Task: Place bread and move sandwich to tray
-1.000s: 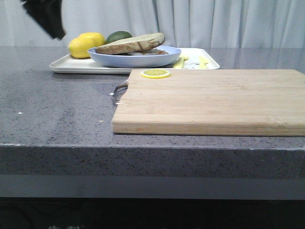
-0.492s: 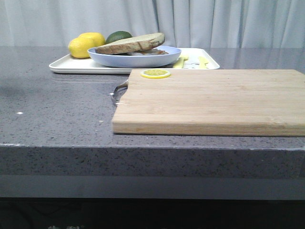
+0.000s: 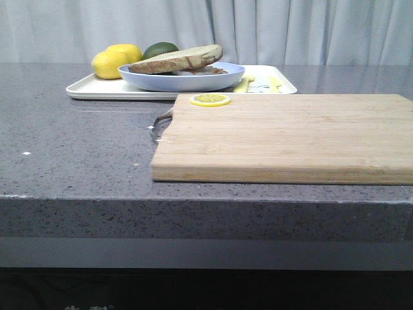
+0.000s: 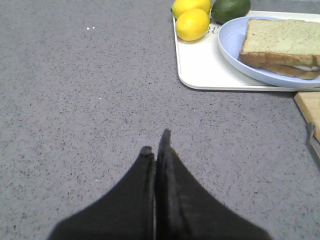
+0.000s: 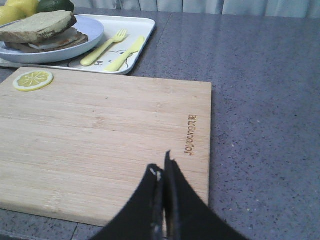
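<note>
The sandwich (image 3: 181, 61) lies on a round pale-blue plate (image 3: 182, 78), and the plate sits on the white tray (image 3: 97, 87) at the far edge of the grey worktop (image 3: 77, 148). The bread (image 5: 37, 25), thick and brown-crusted, is the top slice, with the egg's white just showing beneath it. Two lemons (image 3: 116, 61) and an avocado (image 3: 160, 48) fill the tray's far left corner; a yellow fork (image 5: 103, 47) and knife (image 5: 125, 53) lie on its right part. A wooden cutting board (image 3: 290, 135) rests just beside the tray's near edge, with a lemon slice (image 3: 210, 100) at its far left corner. The left fingers (image 4: 156, 145) are pressed together, empty, over bare worktop. The right fingers (image 5: 161, 167) are likewise closed and empty above the board's near edge.
</note>
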You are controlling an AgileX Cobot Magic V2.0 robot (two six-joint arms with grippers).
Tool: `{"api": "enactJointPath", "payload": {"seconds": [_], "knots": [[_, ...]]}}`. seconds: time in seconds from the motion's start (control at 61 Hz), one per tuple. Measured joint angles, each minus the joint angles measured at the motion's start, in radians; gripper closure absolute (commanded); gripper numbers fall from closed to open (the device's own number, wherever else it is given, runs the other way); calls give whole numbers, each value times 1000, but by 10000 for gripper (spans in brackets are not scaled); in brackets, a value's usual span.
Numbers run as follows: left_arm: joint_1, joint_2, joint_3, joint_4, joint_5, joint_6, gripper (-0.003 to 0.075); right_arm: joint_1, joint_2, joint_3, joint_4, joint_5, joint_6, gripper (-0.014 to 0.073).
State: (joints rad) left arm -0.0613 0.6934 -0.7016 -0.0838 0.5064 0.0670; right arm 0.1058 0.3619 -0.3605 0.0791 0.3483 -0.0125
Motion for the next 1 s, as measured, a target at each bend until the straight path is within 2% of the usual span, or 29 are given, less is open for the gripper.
{"api": "enactJointPath", "payload": {"seconds": [0.197, 0.361, 1.0], "knots": [[0, -250, 153, -1, -19, 0, 739, 0, 0, 0, 0, 0, 0, 660], [0, -372, 187, -1, 11, 0, 739, 0, 0, 0, 0, 0, 0, 660], [0, -399, 187, 6, 15, 0, 739, 0, 0, 0, 0, 0, 0, 660]]}}
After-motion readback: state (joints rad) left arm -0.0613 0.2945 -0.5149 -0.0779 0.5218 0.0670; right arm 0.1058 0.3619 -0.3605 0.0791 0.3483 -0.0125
